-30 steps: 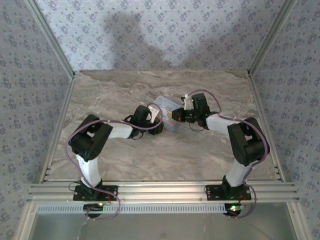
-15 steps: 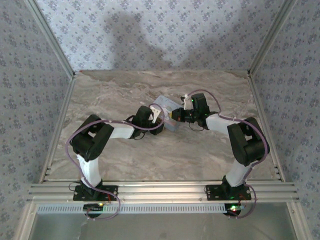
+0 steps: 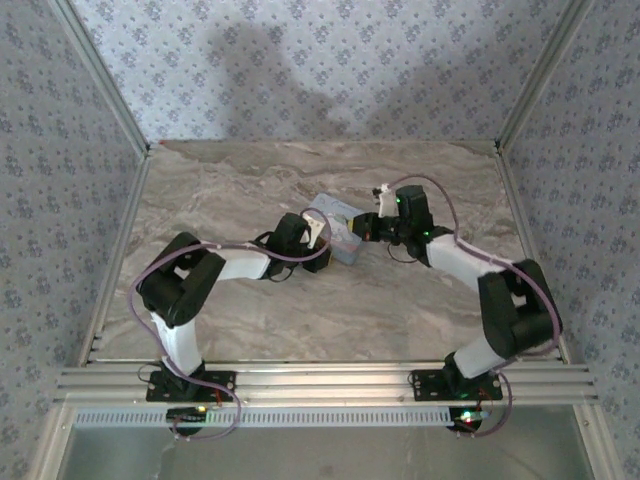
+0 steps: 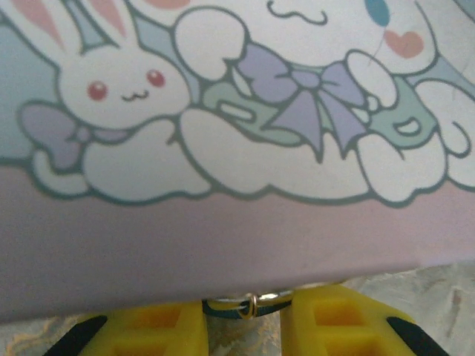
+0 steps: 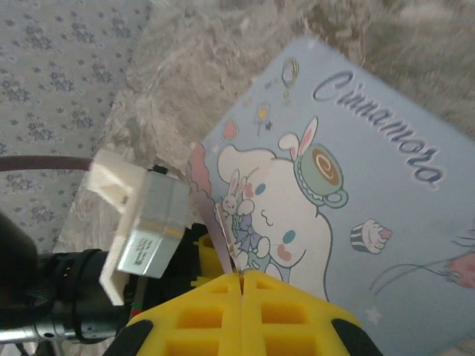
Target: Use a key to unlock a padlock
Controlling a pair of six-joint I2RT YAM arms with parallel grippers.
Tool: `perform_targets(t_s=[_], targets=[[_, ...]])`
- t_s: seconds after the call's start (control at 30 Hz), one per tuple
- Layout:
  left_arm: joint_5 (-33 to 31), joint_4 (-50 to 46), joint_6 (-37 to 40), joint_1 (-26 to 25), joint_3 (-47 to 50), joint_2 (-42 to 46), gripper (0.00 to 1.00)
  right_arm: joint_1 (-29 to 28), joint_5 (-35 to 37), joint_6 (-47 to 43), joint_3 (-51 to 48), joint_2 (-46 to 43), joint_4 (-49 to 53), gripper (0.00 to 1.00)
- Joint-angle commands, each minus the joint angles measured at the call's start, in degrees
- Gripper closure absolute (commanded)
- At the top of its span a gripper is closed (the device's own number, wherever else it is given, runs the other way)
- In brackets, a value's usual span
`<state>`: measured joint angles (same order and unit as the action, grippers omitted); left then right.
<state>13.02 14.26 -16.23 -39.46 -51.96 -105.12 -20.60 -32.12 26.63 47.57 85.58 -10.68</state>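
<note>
- Top external: light-blue rectangular cartoon tin point(image 3: 338, 218) on marble-patterned tabletop point(image 3: 250, 180); left gripper point(image 3: 325, 242) against its near-left edge, right gripper point(image 3: 362, 228) at its right edge.
- Left wrist: tiny padlock point(image 4: 251, 302), thin silvery shackle plus a dark bluish sliver, tucked under the tin's edge, in the narrow gap between 2 yellow pads point(image 4: 159, 326); pinched or merely flanked, cannot tell.
- Right wrist: jaws pressed together on thin flat silvery key point(image 5: 225, 236), poised over the tin's picture.

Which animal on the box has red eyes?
The little white bunny on the tin. Its eyes are two red dots, while the big white puppy next to it has blue eyes.
</note>
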Motion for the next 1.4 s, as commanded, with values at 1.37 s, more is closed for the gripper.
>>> perform_targets(t_s=[1.37], targets=[[12.44, -15.49, -28.33, -0.35, -12.19, 3.92, 0.78, -14.74, 21.48, -11.43, -24.52, -2.42, -24.38, 1.0]])
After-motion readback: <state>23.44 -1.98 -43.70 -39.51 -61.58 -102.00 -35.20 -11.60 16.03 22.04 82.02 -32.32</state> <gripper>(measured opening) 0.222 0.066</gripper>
